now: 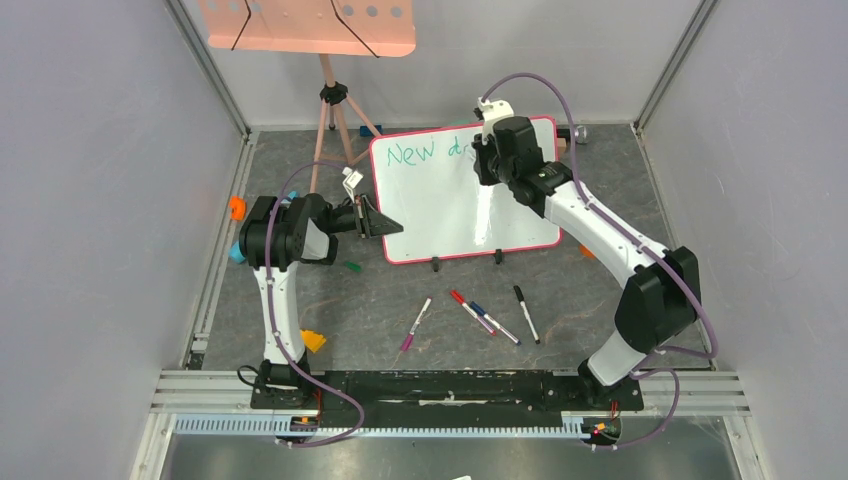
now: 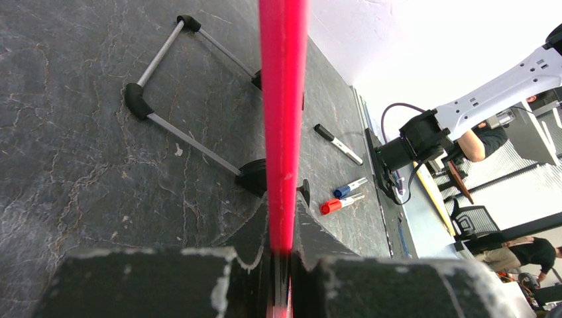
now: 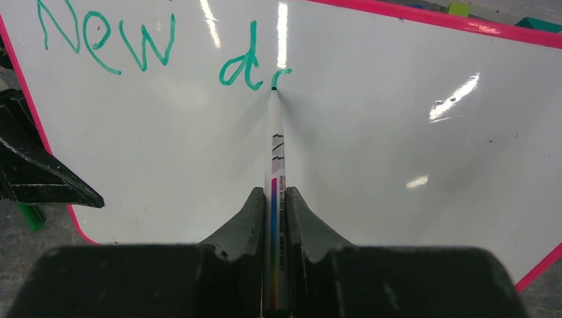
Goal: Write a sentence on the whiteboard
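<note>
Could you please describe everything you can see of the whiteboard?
The whiteboard is a glossy white panel with a thin pink-red frame and rounded corners, propped on two small black feet on the dark table. Green writing reads "New dr". The left gripper clamps its left edge; the marker in the right gripper touches its face.
</note>
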You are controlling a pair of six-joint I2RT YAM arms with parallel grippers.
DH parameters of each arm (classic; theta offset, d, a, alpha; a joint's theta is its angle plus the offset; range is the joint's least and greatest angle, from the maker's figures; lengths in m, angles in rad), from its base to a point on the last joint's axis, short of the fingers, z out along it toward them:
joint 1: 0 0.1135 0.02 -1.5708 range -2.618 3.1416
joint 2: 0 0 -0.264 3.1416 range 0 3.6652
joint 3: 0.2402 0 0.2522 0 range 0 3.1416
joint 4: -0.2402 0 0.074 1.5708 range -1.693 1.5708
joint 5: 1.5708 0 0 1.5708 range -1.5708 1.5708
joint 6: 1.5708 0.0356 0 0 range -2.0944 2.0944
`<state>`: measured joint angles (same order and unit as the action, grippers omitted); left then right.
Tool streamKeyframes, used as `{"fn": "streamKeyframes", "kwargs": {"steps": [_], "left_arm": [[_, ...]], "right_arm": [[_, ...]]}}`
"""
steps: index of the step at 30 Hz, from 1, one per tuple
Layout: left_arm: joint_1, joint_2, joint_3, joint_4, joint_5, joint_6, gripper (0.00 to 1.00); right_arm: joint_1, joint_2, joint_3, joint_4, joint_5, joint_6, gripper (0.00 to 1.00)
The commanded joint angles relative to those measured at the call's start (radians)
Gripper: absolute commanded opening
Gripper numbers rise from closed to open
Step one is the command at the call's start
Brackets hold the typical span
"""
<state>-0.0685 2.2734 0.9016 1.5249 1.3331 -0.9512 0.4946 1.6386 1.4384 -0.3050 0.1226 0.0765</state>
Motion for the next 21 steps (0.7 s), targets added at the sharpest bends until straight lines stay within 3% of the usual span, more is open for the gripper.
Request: {"fn": "streamKeyframes", "kwargs": {"steps": [1, 10, 21], "left_arm": [[0.024, 0.054, 0.007, 0.032, -0.105, 0.06, 0.02], [0.023, 0.053, 0.006, 0.032, -0.105, 0.059, 0.02], [0.023, 0.053, 0.007, 0.032, -0.104, 0.06, 0.02]], "right_arm": [[-0.004, -0.047, -0.041, -0.003, 0.009, -0.021, 0.0], [-0.011, -0.047, -0.024, -0.02, 0.103, -0.029, 0.0], [-0.016, 0.015, 0.055, -0.017, 0.076, -0.03, 0.0]]}}
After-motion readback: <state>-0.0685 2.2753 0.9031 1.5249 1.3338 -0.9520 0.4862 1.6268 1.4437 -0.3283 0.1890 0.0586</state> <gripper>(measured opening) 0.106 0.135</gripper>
